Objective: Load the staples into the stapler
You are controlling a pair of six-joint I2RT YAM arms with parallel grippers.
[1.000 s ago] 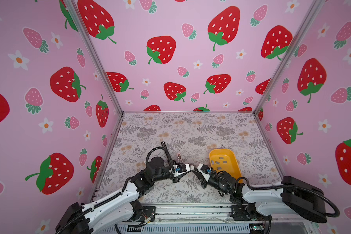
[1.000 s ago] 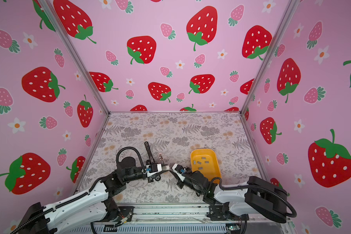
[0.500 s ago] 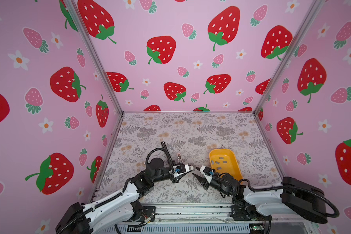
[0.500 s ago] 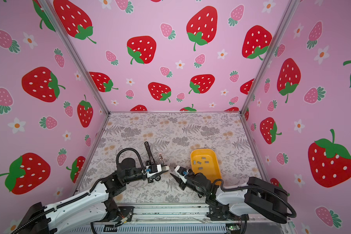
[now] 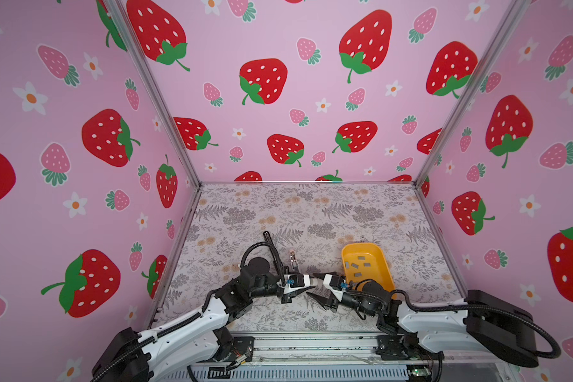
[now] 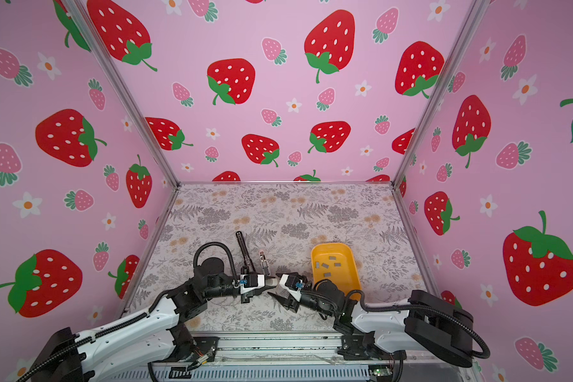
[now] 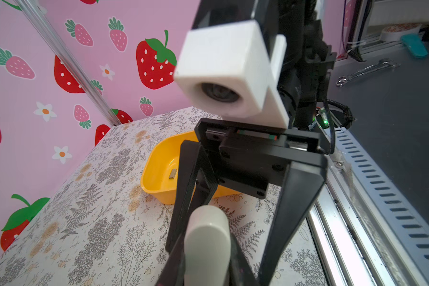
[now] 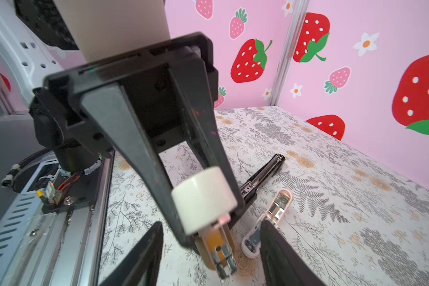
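We judge this a robot test cell in a lab. The walls (image 5: pixel 278 99) are pink strawberry-print panels held in aluminium posts (image 5: pixel 153 92) that run up to the upper corners of both top views. The floor (image 5: pixel 311 211) is a floral printed sheet. A left arm (image 5: pixel 186 334) and a right arm (image 5: pixel 444 320) stand at a metal rail (image 5: pixel 311 347) along the bottom edge. At the right of the left wrist view we note a slotted duct (image 7: pixel 394 198) and a grey bench (image 7: pixel 394 111) with a wrench (image 7: pixel 367 71).

Bright even light, blurry wrist foregrounds
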